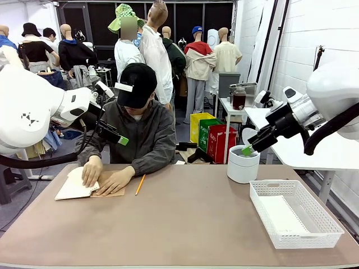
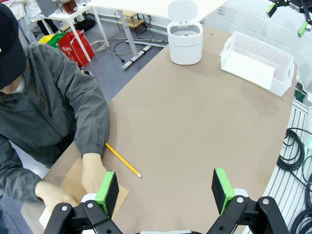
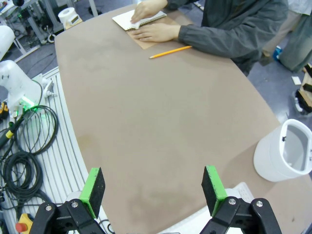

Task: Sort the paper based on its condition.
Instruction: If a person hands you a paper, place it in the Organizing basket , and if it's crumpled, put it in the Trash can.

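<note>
The paper point(image 1: 73, 185) is seen at the lower left of the front view, pressed flat under the person's hands point(image 1: 93, 170). Both the left gripper point(image 2: 165, 187) and the right gripper point(image 3: 153, 190) are held wide apart above the table point(image 1: 179, 224), nothing gripped.

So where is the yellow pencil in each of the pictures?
Front view: the pencil lies left of middle, beside the person's hand.
Left wrist view: it lies at lower left, just beyond the person's hand.
Right wrist view: it lies near the top, below the person's hand.
Shared landmark: the white round bin.
</note>
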Controlling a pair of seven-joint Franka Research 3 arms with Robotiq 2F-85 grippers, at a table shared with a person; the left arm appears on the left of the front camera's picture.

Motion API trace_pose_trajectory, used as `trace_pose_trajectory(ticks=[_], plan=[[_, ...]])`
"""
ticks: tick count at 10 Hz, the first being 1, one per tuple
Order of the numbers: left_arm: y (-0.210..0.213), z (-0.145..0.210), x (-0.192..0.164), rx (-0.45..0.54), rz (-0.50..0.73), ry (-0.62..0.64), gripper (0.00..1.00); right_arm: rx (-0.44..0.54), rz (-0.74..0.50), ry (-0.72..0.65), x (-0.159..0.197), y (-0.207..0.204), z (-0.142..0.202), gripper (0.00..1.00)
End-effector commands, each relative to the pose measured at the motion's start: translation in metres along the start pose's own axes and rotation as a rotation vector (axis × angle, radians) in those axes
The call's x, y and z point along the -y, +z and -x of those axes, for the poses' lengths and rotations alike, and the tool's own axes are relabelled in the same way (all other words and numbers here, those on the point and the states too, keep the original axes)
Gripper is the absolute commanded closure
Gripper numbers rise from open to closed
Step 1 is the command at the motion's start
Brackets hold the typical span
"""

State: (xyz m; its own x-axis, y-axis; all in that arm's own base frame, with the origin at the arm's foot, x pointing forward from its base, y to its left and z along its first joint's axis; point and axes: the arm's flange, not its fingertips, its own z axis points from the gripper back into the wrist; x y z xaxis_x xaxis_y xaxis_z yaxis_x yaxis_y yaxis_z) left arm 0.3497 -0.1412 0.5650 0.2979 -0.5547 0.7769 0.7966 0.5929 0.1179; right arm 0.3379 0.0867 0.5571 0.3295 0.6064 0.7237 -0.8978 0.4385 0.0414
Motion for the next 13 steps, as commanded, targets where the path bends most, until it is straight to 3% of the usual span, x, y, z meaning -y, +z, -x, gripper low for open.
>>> trace_pose_trajectory(ticks=[1,13], plan=[[0.0000,0.0009,-0.0002,-0.002,0.007,0.011,0.00,0.009,-0.014,0.001,0.0000,-0.0006,-0.0012,0.00],[0.0000,0.0009,-0.0002,-0.002,0.007,0.011,0.00,0.009,-0.014,0.001,0.0000,-0.0006,-0.0012,0.00]])
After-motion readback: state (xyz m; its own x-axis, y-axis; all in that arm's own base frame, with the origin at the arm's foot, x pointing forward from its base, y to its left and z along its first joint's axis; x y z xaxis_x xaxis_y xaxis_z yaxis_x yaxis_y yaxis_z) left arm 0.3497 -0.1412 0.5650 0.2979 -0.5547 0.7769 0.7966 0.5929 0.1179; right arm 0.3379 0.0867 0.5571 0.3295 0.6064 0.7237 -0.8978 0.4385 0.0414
